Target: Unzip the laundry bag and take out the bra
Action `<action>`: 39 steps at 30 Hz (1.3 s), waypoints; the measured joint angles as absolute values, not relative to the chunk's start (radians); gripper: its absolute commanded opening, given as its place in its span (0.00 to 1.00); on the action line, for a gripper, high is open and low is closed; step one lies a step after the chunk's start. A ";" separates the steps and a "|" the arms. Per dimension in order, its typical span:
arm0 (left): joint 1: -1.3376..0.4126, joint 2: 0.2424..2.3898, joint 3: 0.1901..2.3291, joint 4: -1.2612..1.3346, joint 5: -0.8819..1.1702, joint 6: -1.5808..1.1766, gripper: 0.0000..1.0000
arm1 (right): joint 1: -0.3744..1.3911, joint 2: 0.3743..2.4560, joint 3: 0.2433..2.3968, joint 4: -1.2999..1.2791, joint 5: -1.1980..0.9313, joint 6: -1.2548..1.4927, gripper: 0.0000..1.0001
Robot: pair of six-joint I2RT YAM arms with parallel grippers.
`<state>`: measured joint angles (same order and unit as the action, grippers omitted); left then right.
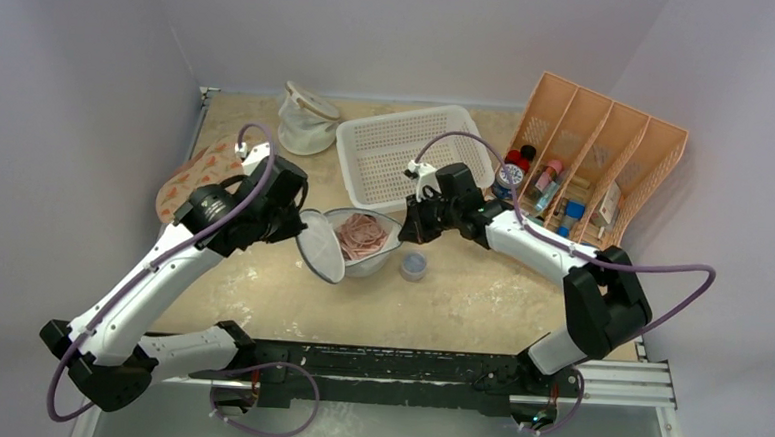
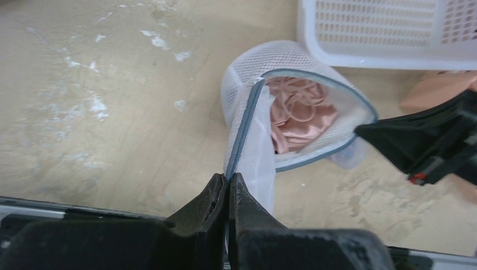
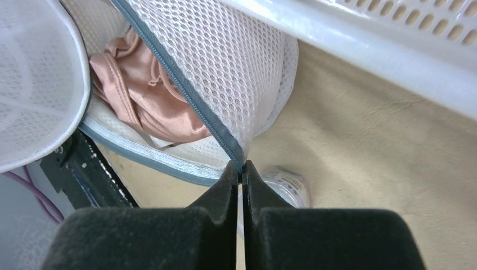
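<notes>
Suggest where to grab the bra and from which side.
Pinch the bunched top fold of the bra, coming down through the open mouth of the laundry bag: it lies crumpled inside, walls all round. The left gripper and right gripper are shut on the bag's zipper edge, so one probably must release first.

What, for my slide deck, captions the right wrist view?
Right hand pinches the open laundry bag's zipper rim, pink bra inside.
</notes>
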<state>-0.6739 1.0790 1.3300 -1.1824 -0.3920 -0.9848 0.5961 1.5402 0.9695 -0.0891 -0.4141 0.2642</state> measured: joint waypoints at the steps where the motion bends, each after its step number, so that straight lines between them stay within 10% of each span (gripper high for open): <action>1: -0.674 1.091 1.337 -1.204 -0.397 -0.967 0.00 | 0.592 1.540 0.986 -0.105 -0.415 0.243 0.00; 8: -0.674 1.192 1.371 -1.327 -0.560 -0.854 0.02 | 0.588 1.550 1.042 -0.164 -0.450 0.160 0.00; 19: -0.673 1.379 1.393 -1.370 -0.816 -0.773 0.67 | 0.588 1.552 1.051 -0.197 -0.472 0.113 0.00; 39: -0.670 1.168 1.004 -0.875 -0.293 -0.815 0.71 | 0.588 1.552 1.051 -0.189 -0.471 0.101 0.00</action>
<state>-0.6697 1.1675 1.0039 -0.8745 -0.2928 -0.8154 0.5877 1.5524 1.0508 -0.1894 -0.4709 0.1013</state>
